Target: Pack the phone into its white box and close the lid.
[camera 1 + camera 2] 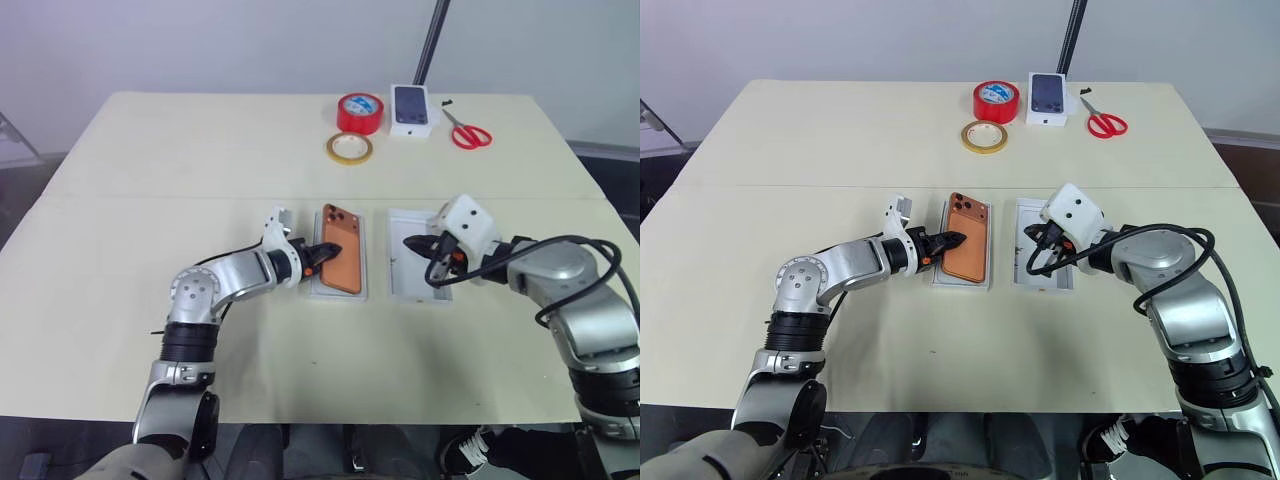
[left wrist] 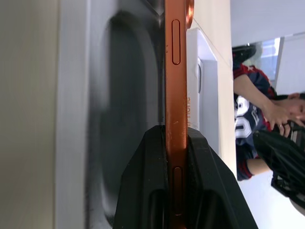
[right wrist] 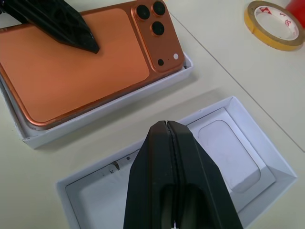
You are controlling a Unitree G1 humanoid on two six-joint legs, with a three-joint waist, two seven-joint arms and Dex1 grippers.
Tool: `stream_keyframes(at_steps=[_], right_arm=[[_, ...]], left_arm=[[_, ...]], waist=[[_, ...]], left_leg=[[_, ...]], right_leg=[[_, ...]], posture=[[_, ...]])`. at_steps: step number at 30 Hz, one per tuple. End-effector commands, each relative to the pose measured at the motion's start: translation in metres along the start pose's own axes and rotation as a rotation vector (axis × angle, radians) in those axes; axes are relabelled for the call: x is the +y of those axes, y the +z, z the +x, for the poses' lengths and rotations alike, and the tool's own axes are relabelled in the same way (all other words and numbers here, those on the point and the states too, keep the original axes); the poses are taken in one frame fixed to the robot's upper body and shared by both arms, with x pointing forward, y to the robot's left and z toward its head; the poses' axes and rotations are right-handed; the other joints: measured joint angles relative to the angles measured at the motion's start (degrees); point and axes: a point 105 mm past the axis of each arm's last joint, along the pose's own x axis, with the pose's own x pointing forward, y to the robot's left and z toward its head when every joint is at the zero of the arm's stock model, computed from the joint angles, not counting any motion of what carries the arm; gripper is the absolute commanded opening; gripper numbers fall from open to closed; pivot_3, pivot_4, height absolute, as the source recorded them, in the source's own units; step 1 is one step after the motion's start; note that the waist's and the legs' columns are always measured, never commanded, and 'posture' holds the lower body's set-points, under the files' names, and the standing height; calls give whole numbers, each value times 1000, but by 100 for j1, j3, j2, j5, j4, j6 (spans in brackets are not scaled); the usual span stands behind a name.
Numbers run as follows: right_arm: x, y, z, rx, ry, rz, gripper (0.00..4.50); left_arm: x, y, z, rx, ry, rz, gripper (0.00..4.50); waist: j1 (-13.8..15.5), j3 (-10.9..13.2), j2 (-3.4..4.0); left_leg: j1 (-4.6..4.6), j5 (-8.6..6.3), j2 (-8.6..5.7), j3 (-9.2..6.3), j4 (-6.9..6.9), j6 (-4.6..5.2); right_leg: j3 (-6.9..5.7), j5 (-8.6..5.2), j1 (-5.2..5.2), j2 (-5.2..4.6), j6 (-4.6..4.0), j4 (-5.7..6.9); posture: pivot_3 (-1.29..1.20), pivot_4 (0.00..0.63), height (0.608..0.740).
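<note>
A red tape roll (image 1: 360, 113) is sitting near the far edge of the cream desk (image 1: 200, 170). Just in front of it a thinner yellowish tape ring (image 1: 349, 148) is lying flat. Beside the red roll a small white carton (image 1: 414, 109) printed with a dark phone picture is resting, and red-handled scissors (image 1: 467, 132) are lying just beyond it. A person in a striped top (image 2: 252, 129) is standing past the desk.

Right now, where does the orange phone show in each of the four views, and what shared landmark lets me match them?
Left eye view: the phone lies mid-table over the white box.
Right eye view: mid-table, slightly left of centre.
Left wrist view: edge-on, clamped between the left gripper fingers.
Right wrist view: upper left, camera lenses up, beyond the shut right gripper.
Shared landmark: the left gripper's black fingers on the phone.
</note>
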Motion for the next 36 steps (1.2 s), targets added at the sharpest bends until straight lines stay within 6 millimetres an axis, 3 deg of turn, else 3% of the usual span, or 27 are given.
stream_keyframes(at_steps=[1,6,13,18,21,26,27,36], right_arm=[[-5,12,-1,-30,-15,-51,0],[-5,12,1,-30,-11,-58,0],[-6,12,4,-14,-13,-85,0],[-5,16,16,15,-18,-115,0],[-3,13,27,69,-13,-136,0],[3,8,46,139,-12,-176,0],[7,6,50,156,-2,-200,0],[24,0,76,199,41,-270,0]], left_arm=[[-15,5,-2,-14,-45,50,1316],[-21,8,-10,-11,-59,115,3809],[-20,24,-51,-15,-6,323,3809],[-6,46,-84,-61,145,541,3809],[9,51,-91,-56,260,702,2964],[25,44,-80,-8,316,838,318],[26,41,-74,10,312,857,52],[22,11,-22,165,221,936,52]], waist=[[2,0,0],[1,0,0],[-20,1,1],[-18,1,3],[-16,2,4],[7,3,5],[6,3,5],[-20,3,5]], left_leg=[[0,0,0,0,0,0],[0,1,0,0,0,-1],[2,1,5,0,-5,-3],[3,1,5,0,-8,-2],[4,2,3,3,-10,-3],[2,1,-1,2,-14,-1],[1,0,-1,1,-13,0],[-6,-2,0,3,-12,3]], right_leg=[[0,0,0,0,0,0],[0,0,0,-1,0,0],[2,0,-5,3,0,2],[3,0,-6,3,-1,2],[2,-1,-6,3,-1,1],[2,-1,-5,0,-2,-3],[2,-1,-5,-2,-2,-4],[0,-1,-13,0,-2,-3]], posture=[[0,150,740],[0,150,740],[0,150,740],[0,150,740],[0,150,740],[0,150,740],[0,150,740],[0,150,740]])
